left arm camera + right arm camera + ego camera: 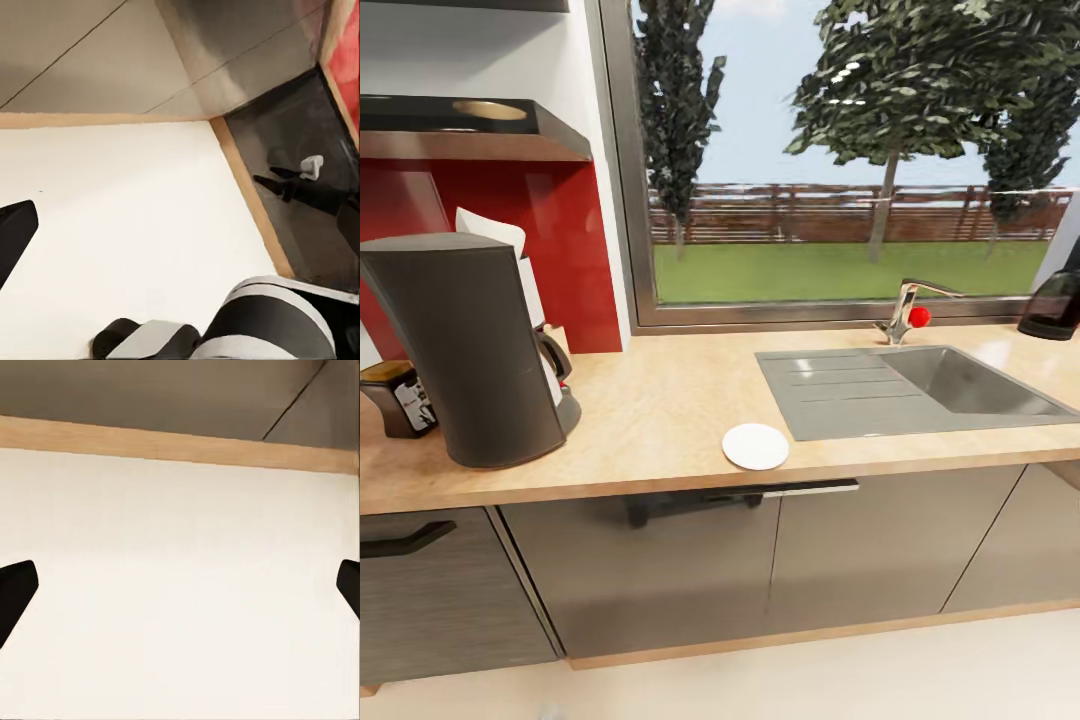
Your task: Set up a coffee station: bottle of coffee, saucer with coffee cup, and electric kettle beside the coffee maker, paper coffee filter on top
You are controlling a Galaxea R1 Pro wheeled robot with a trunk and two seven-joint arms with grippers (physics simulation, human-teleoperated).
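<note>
Saucer point(755, 446) on countertop point(660, 410); right fingers point(16, 592) spread over floor point(180, 585).

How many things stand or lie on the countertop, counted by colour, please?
Dark grey: 1, coffee maker
Dark brown: 1, bottle of coffee
White: 2, saucer, paper coffee filter
Dark smoky: 1, electric kettle
Total: 5

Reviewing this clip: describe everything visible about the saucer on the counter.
The saucer is a small, flat, round white plate with a smooth matte look. It lies flat and bare on the kitchen countertop close to its front edge, just off the sink's front left corner and well right of the coffee maker. Nothing touches it but the slab.
</note>
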